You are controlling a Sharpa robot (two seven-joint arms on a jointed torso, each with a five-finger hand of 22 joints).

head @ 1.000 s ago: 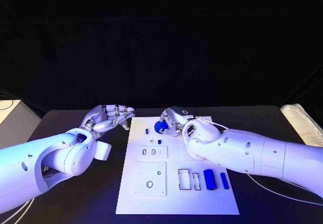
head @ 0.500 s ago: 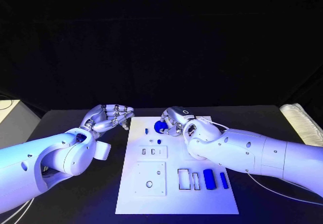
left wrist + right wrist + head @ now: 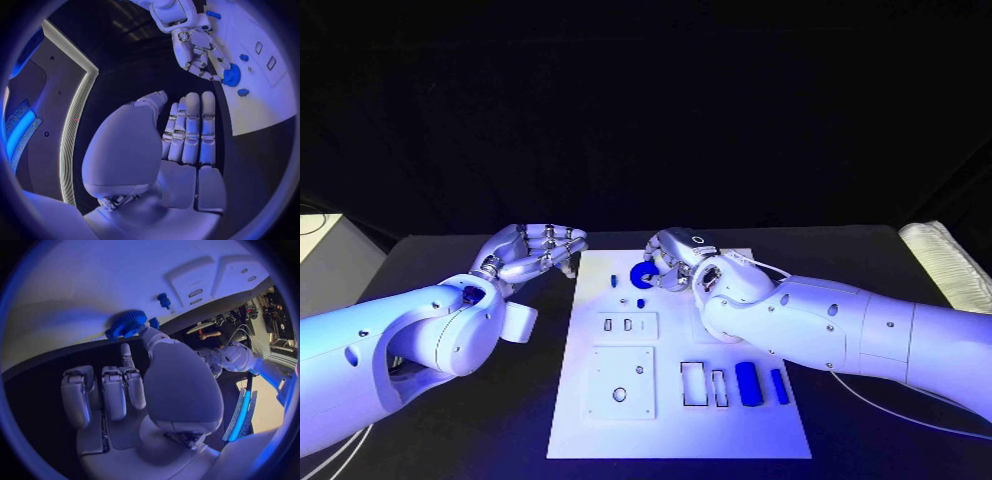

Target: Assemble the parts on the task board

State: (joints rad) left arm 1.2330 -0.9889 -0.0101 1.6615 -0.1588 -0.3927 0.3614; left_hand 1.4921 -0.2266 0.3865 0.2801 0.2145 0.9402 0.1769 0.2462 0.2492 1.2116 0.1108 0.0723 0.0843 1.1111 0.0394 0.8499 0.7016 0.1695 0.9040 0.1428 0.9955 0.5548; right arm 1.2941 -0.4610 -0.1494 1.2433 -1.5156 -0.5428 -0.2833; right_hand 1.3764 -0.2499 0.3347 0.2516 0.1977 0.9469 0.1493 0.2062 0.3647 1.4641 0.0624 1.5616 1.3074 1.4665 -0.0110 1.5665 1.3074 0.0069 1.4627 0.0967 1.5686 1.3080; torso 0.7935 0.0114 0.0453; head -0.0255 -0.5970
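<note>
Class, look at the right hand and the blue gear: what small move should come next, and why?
Probably press and turn the blue gear onto its seat: the right hand pinches it at the task board's far end, while the left hand waits open beside the board.

Right hand (image 3: 678,262) with blue gear (image 3: 643,273) blocks task board (image 3: 678,430) far end; near edge open, left hand (image 3: 531,252) beside board

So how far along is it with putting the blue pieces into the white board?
Early. In hand: the right hand holds a round blue gear at the board's far end. Two blue bars lie loose beside empty slots. The left hand holds nothing, off the board.
</note>
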